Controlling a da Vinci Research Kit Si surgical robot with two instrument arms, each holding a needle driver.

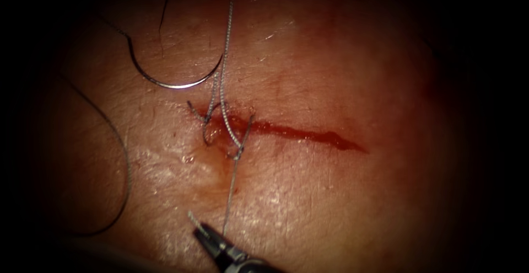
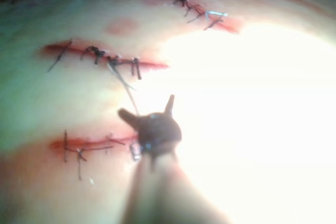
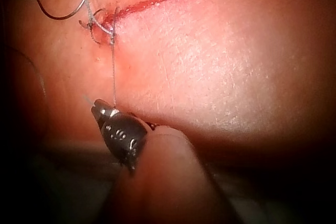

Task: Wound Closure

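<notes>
The curved needle [image 1: 171, 84] lies free on the tissue, up and left of the cut [image 1: 308, 134], and neither tool holds it. It also shows in the right wrist view [image 3: 65, 15]. A stitch crosses the cut's left end. From it a thread [image 1: 228, 196] runs down to my right tool [image 1: 205, 234], whose jaws are shut on it, with a short tail sticking out. The right wrist view shows the same grip [image 3: 100, 109] on the thread [image 3: 113, 72]. Another strand [image 1: 227, 30] rises out of the picture. My left tool [image 2: 147, 106] stands open, and a thread [image 2: 126, 85] runs to the base of its jaws.
Red fluid fills the unstitched length of the cut to the right of the stitch. A slack loop of thread [image 1: 124, 157] lies on the tissue at far left. In the left wrist view, two other stitched cuts [image 2: 194, 9] [image 2: 89, 145] flank the middle one [image 2: 105, 59].
</notes>
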